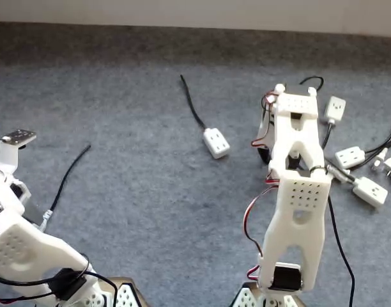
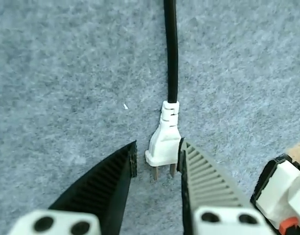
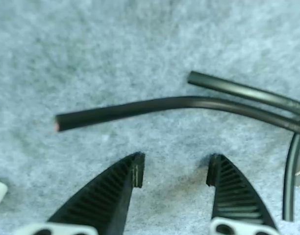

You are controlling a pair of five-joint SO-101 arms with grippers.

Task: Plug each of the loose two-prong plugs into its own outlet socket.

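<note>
Grey carpet [image 1: 138, 192] all over. The left gripper [image 2: 158, 149] is half open around a white two-prong plug [image 2: 163, 144]: one jaw is touching its side, the other is just apart, and nothing is gripped yet. The plug lies flat at 8 o'clock in the high view, its black cord [image 2: 172, 49] trailing toward 1 o'clock.

Step in hand, I judge, is the grasp. Next comes closing on the plug body, not the prongs, then lifting and carrying it to the lone socket [image 1: 216, 142] at centre. Bare carpet between them leaves plenty of room.

The right gripper [image 3: 176, 164] is part open and empty over loose black cords [image 3: 164, 104]. At 3 o'clock it is crowded with clustered sockets [image 1: 350, 157] and cables, a likely snag. The carpet edge is at 12 o'clock.
</note>
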